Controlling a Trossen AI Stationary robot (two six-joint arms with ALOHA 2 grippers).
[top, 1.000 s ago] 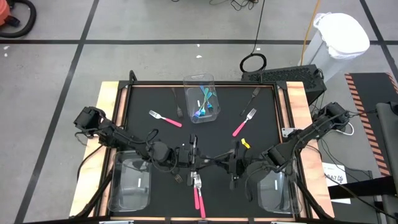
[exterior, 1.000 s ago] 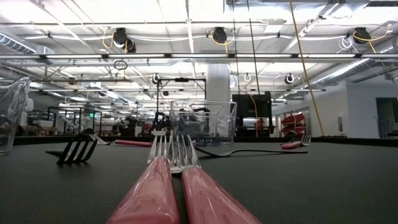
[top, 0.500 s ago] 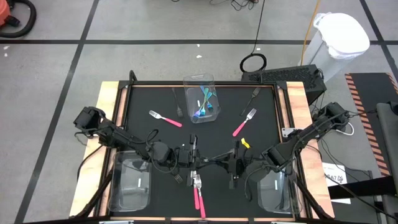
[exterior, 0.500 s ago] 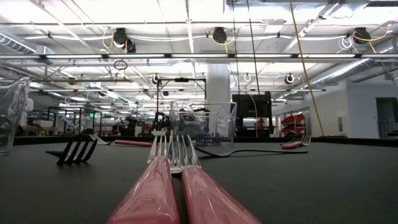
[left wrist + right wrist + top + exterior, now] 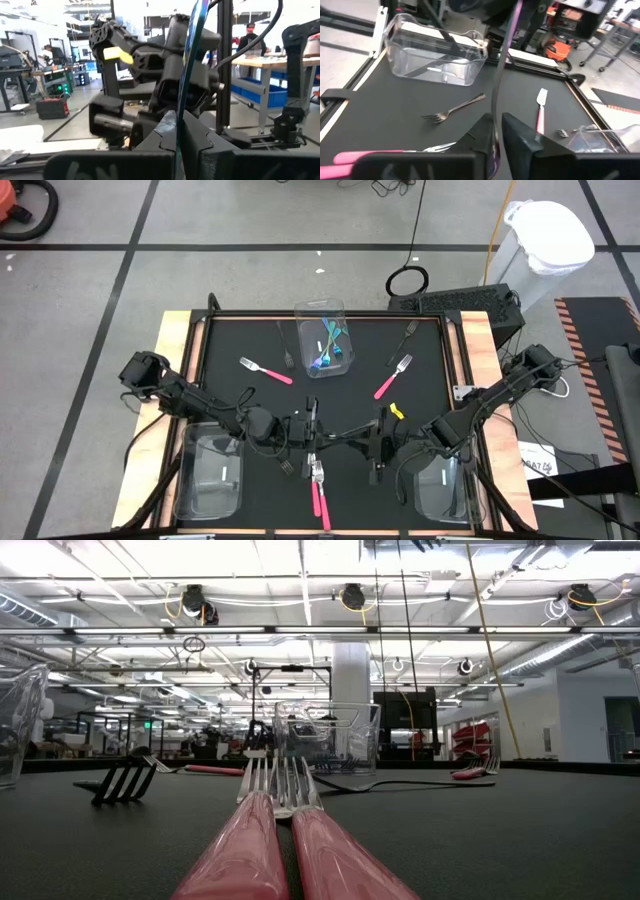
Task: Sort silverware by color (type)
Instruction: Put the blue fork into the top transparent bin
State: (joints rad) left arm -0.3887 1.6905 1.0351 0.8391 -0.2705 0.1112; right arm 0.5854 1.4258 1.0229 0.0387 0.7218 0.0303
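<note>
Seen from above, the black worktop has pale wooden strips along its left and right edges. A clear bin sits at the lower left edge, under the left arm. In the upper left, a lone pink fork lies on open mat, well apart from the edge.

At the middle, the left end effector is clamped tight on a thin teal-tinted utensil, seen edge-on from its wrist. Just below it, two pink forks lie side by side, reaching to the worktop's bottom edge, with a dark fork just beside them. Against the top edge stands a clear bin holding teal-handled utensils.

Right of centre, the right end effector faces the left one, close to it. The utensil also runs into it, but I cannot tell whether it grips. Above it lie another pink fork and a dark fork on open mat. A third clear bin sits at the lower right edge.
</note>
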